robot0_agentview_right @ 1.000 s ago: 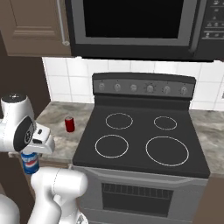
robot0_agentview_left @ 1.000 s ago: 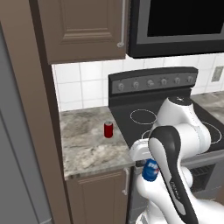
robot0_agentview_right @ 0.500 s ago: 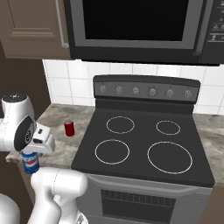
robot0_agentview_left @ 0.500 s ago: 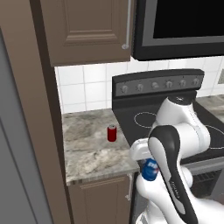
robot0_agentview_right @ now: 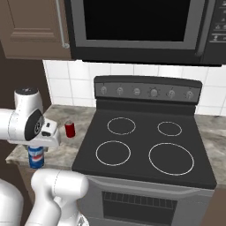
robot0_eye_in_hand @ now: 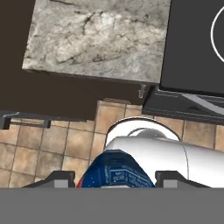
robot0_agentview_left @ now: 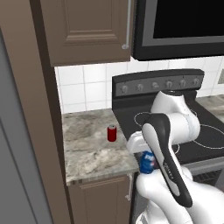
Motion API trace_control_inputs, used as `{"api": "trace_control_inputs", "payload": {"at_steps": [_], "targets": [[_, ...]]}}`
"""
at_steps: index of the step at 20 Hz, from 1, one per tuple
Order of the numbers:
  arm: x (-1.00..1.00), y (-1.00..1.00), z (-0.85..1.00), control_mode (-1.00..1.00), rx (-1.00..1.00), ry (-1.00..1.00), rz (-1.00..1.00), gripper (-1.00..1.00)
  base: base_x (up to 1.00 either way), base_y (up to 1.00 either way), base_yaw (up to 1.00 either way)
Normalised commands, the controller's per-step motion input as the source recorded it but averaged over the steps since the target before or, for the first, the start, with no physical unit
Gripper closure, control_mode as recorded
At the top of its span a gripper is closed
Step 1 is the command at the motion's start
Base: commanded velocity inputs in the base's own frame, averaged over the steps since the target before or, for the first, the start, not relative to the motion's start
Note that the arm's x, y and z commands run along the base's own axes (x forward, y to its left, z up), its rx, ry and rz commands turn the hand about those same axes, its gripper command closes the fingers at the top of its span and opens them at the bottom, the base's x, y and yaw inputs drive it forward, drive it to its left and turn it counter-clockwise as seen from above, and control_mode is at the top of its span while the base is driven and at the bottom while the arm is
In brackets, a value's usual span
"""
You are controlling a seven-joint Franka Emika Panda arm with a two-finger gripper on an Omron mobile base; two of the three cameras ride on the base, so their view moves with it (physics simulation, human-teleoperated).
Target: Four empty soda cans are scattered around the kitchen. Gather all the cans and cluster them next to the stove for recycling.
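Jaws: I have them clamped on the blue can (robot0_eye_in_hand: 114, 169) — gripper (robot0_eye_in_hand: 114, 177).
Change: the view has shifted; now the base is still and the arm is moving.
Red can (robot0_agentview_left: 112, 133): on the counter (robot0_agentview_left: 92, 153) beside the stove (robot0_agentview_right: 145, 148) — mine goes next to it.

A speckled grey stone counter (robot0_agentview_left: 87, 148) runs along the wall, backed by white square tiles (robot0_agentview_left: 83, 89). Brown wooden cabinets (robot0_agentview_left: 85, 28) with a metal handle (robot0_agentview_left: 127, 26) hang above it, and a tall brown panel (robot0_agentview_left: 33, 109) stands at the counter's left end. A black microwave (robot0_agentview_right: 141, 28) is mounted over the cooking spot. Below the counter is a brown cupboard door (robot0_agentview_left: 98, 203). The floor (robot0_eye_in_hand: 57, 144) is tan tile.
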Motion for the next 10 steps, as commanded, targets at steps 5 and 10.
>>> {"api": "trace_control_inputs", "payload": {"at_steps": [5, 10], "targets": [[0.43, 0.00, 0.00, -1.00, 0.00, 0.03, 0.05, 1.00, 0.00, 0.00, 0.00], [0.49, 0.01, 0.00, -1.00, -0.01, 0.02, 0.00, 1.00, 0.00, 0.00, 0.00]]}}
